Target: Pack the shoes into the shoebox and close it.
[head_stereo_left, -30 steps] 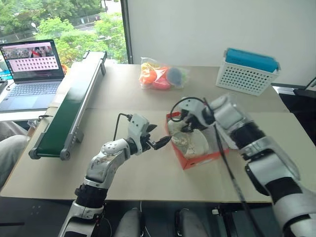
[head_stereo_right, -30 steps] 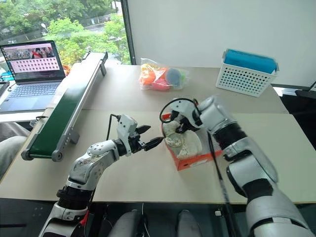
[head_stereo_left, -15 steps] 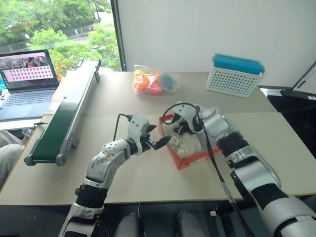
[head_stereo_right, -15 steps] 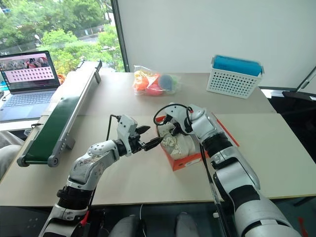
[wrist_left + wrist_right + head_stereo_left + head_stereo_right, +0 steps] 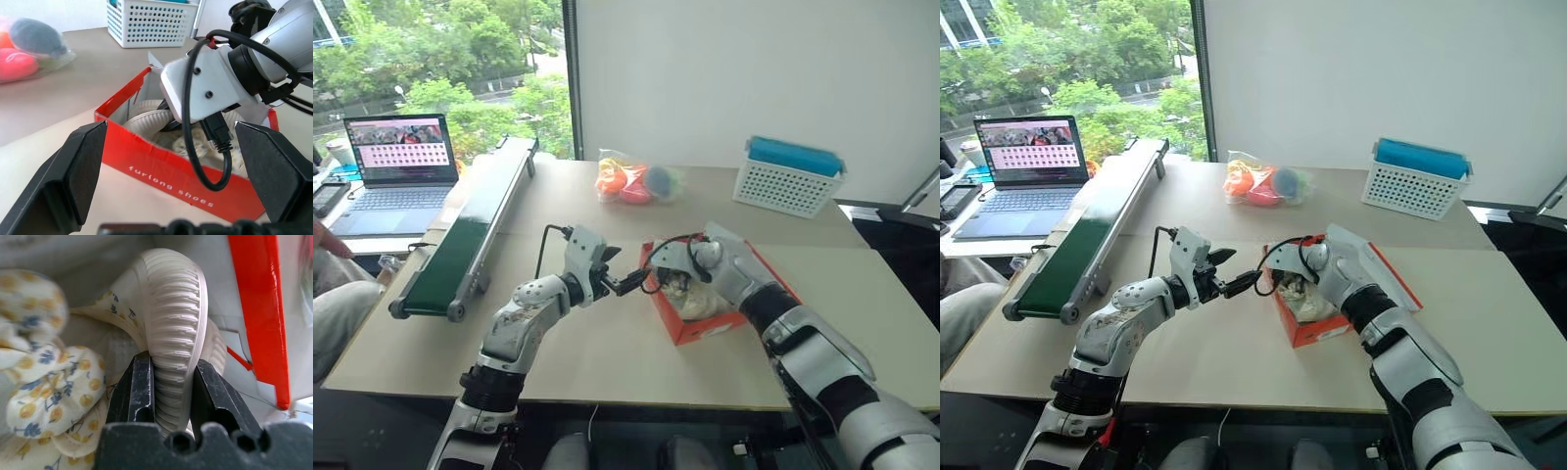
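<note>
The red-orange shoebox (image 5: 690,328) stands open mid-table, its lid (image 5: 1396,279) folded back on the far right side. Cream shoes (image 5: 697,300) lie inside on white paper. My right gripper (image 5: 172,361) reaches down into the box, shut on the ribbed sole edge of one shoe (image 5: 178,318), which stands on its side. The other shoe (image 5: 44,382), with a flowered lining, lies beside it. My left gripper (image 5: 628,269) hovers open just left of the box, level with its wall (image 5: 161,169), holding nothing.
A bag of colourful toys (image 5: 636,181) and a white basket with a blue top (image 5: 788,176) sit at the back of the table. A green conveyor belt (image 5: 470,240) runs along the left, with a laptop (image 5: 401,162) beyond it. A person's leg (image 5: 337,313) is at the left edge.
The camera has shifted. My right gripper has sunk deeper into the shoebox with the shoe and rolled its wrist. The left gripper has stayed put, still open.
</note>
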Controlling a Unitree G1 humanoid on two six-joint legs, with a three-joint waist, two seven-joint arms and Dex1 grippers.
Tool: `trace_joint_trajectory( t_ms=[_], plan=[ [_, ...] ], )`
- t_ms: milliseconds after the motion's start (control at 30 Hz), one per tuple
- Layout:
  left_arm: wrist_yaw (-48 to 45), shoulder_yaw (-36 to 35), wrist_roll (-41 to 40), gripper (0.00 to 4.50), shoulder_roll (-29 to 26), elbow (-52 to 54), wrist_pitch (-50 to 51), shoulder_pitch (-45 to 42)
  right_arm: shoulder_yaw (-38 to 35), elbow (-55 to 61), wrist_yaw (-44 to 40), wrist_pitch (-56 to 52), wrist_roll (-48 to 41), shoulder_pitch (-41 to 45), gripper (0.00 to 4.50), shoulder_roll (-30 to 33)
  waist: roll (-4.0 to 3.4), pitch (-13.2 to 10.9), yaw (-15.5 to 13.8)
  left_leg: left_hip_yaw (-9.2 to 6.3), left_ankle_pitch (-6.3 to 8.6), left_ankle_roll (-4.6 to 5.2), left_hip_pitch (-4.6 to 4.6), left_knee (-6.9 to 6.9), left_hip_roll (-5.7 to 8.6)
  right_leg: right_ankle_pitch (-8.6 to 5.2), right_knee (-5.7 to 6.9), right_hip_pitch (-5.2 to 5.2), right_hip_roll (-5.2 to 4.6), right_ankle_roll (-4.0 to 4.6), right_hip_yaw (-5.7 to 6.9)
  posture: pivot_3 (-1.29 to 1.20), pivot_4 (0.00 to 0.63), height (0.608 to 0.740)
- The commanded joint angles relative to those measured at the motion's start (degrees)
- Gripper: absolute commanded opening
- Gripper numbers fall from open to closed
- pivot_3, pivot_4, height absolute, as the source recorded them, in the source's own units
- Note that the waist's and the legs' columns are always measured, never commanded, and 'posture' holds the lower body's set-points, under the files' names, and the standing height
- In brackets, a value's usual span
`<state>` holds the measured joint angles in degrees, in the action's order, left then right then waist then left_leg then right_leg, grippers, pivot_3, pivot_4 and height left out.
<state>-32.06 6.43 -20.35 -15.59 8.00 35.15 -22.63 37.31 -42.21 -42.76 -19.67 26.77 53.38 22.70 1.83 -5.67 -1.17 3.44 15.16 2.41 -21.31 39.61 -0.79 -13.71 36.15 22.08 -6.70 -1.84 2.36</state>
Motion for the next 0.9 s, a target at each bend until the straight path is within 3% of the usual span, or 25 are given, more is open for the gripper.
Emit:
trace_joint_trajectory(
  t_ms=[33, 167, 300, 433, 600, 767, 867, 900],
  plan=[
    [0.3, -0.3, 0.0, 4.46, 0.4, 1.0, -0.6, -1.2, -2.7, -9.7, -3.1, -6.6, -1.9, -4.0, 0.9, -2.0, 0.12, 0.1, 0.0, 0.0, 0.0, 0.01, -0.01, 0.0, 0.0, 0.07, -0.01, 0.0, -0.03, 0.14, 0.0, 0.0, 0.15, 0.705],
    [0.6, -0.6, 0.2, 4.46, 0.5, 0.6, -0.8, -1.5, -13.4, -6.4, -6.4, -17.1, -11.4, -3.5, 0.9, -9.6, 0.3, 0.2, 0.6, 0.0, 0.01, 0.01, -0.01, -0.23, -0.02, 0.3, -0.06, 0.08, -0.31, 0.25, 0.02, 0.0, 0.15, 0.705],
    [0.8, -1.1, 0.2, 4.46, 0.2, 0.5, -0.8, -1.5, -21.8, -2.8, -5.7, -25.7, -17.2, -3.8, 0.9, -13.1, 0.25, 0.1, 1.6, -0.01, -0.01, -0.04, 0.01, -0.64, -0.06, 0.35, -0.08, 0.24, -0.32, 0.24, 0.01, 0.0, 0.15, 0.705],
    [0.9, -1.1, 0.1, 4.46, 0.1, 0.6, -0.7, -1.4, -27.2, 0.2, -3.0, -31.8, -20.6, -5.2, 0.9, -14.4, 0.1, 0.0, 2.5, -0.01, 0.0, -0.08, -0.2, -0.79, -0.12, 0.31, -0.05, 0.32, -0.31, 0.35, -0.02, 0.0, 0.15, 0.705],
    [0.8, -0.9, 0.1, 4.46, 0.1, 0.6, -0.7, -1.5, -30.7, -0.1, 2.5, -31.9, -21.3, -7.1, 0.9, -14.3, -0.24, -0.2, 2.5, -0.01, 0.0, -0.08, -0.54, -0.79, -0.1, 0.31, -0.06, 0.89, -0.38, 0.35, -0.02, 0.0, 0.15, 0.705],
    [0.7, -0.8, 0.1, 4.5, 0.1, 0.3, -0.9, -1.8, -33.6, 0.1, 6.6, -30.7, -22.9, -7.0, 2.5, -13.3, -0.4, -0.4, 2.4, 0.01, 0.0, -0.08, -0.73, -0.77, -0.09, 0.33, -0.06, 1.04, -0.38, 0.37, -0.01, 0.0, 0.15, 0.705],
    [0.7, -0.7, 0.1, 4.5, 0.1, 0.2, -0.8, -1.9, -34.6, 6.0, 5.9, -33.2, -24.7, -6.3, 3.5, -11.4, -0.37, -0.5, 2.4, 0.02, -0.01, -0.07, -0.74, -0.75, -0.09, 0.34, -0.09, 1.04, -0.36, 0.38, 0.0, 0.0, 0.15, 0.705],
    [0.6, -0.7, 0.1, 4.5, 0.0, 0.2, -0.9, -1.8, -35.5, 10.6, 5.2, -36.1, -26.1, -6.2, 3.5, -10.5, -0.42, -0.7, 2.2, 0.02, -0.01, -0.07, -0.75, -0.75, -0.08, 0.35, -0.09, 1.04, -0.37, 0.37, 0.01, 0.0, 0.15, 0.705]
  ],
)
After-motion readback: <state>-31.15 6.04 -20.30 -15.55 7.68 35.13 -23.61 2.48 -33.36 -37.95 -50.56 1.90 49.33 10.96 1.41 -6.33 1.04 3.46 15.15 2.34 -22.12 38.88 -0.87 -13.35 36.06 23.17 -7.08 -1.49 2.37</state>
